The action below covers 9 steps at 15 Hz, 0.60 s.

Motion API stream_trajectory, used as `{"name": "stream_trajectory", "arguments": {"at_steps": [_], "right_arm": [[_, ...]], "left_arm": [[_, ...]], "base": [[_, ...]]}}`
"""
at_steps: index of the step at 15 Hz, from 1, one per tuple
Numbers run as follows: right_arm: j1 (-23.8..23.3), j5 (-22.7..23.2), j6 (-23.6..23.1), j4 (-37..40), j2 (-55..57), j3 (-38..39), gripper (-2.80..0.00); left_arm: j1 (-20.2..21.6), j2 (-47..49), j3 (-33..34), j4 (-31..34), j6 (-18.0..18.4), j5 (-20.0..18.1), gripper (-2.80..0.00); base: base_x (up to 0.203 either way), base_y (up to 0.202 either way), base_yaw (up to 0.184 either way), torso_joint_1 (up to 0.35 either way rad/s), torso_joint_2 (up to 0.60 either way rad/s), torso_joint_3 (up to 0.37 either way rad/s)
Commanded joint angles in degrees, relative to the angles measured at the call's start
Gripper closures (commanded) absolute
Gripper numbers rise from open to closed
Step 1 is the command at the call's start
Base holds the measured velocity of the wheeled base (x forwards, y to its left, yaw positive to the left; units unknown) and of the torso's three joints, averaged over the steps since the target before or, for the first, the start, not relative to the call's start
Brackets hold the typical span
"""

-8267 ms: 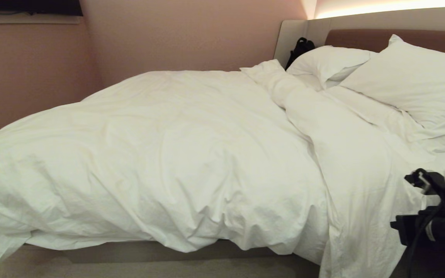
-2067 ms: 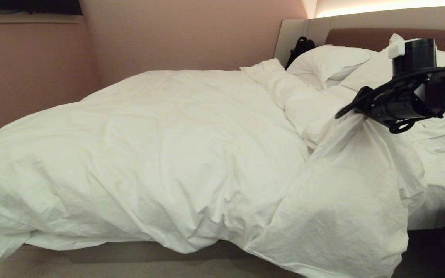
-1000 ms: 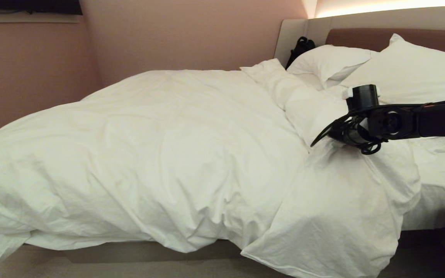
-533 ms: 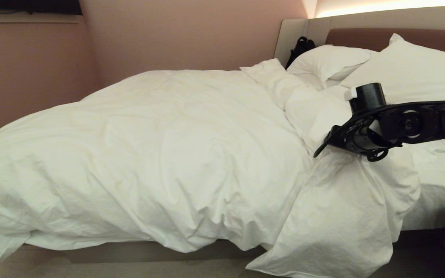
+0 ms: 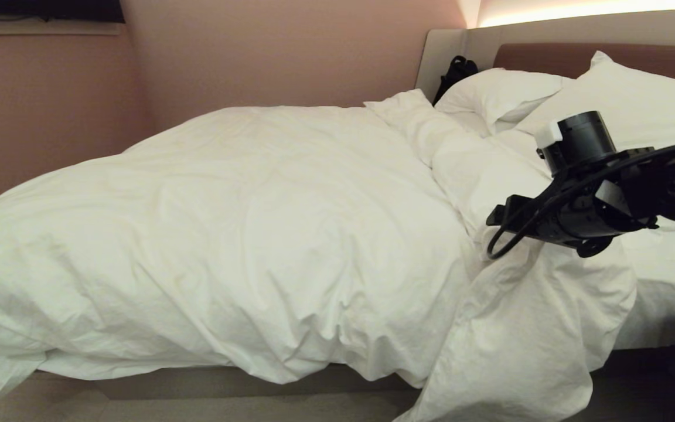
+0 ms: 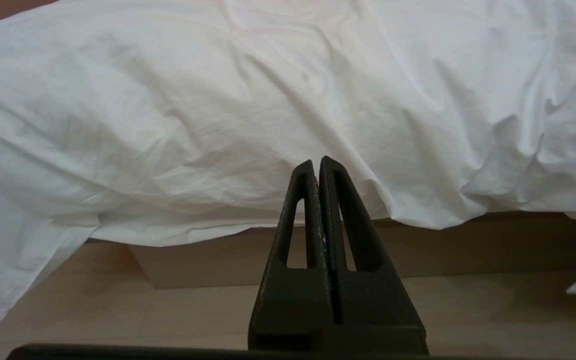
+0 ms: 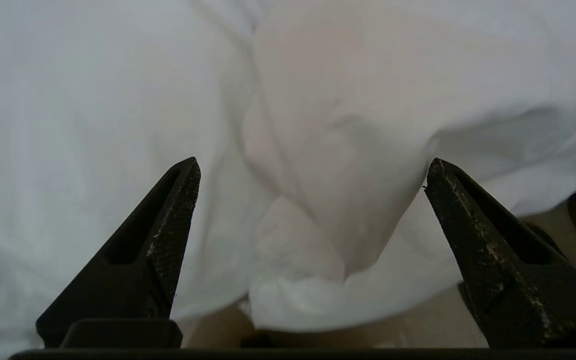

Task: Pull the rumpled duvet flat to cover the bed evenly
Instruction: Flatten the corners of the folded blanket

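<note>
Right gripper (image 5: 498, 218) spread wide and empty, hanging over the duvet (image 5: 244, 234) near the pillow end, nothing between the jaws. Left gripper (image 6: 316, 170) pinched shut on nothing, parked low by the bed (image 5: 226, 384) base. Duvet heaped across the mattress, bunched into a thick ridge running toward the pillows (image 5: 624, 111), one corner spilling over the near edge toward the floor — far from flat. Risk from here: grabbing only the thin cover instead of the filling, so fabric slips out mid-pull. Also possible — dragging the hanging corner further off, weight then sliding the whole quilt floorward. Snagging a pillow likely if reaching too deep.
</note>
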Motion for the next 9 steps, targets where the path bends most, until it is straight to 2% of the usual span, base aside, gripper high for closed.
{"name": "stream_trajectory", "arguments": {"at_steps": [1,9], "right_arm": [[2.3,-0.2,0.9,0.5,-2.8,3.3,-2.80],[10.6,0.1,9.6,-0.2,-4.2,18.9,-2.80]], "left_arm": [[0.1,0.0,0.0,0.0,0.0,0.0,0.00],[0.0,0.0,0.0,-0.1,0.0,0.0,0.00]], "base": [[0.000,0.000,0.000,0.000,0.00,0.000],[0.000,0.000,0.000,0.000,0.00,0.000]]}}
